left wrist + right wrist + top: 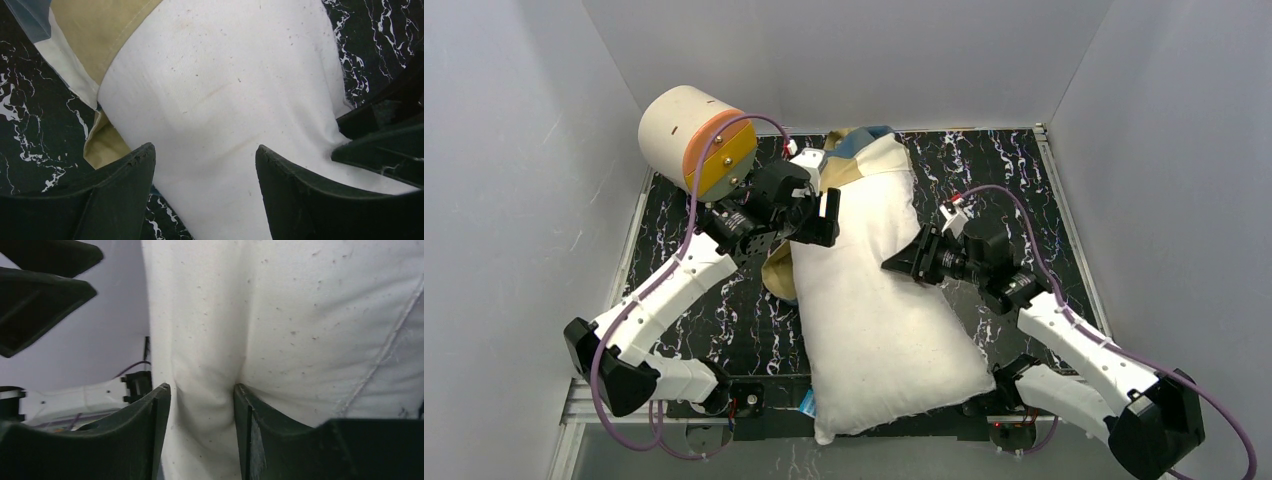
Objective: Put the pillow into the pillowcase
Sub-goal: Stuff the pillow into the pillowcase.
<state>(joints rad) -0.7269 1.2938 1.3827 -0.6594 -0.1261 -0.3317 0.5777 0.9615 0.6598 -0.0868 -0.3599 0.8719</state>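
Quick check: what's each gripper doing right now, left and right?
Left gripper: open, jaws apart at the pillow, holding nothing.
Right gripper: closed on a pinched fold of the pillow.

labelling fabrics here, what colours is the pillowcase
The pillowcase shows tan, cream and blue blocks; clearest from the left wrist.
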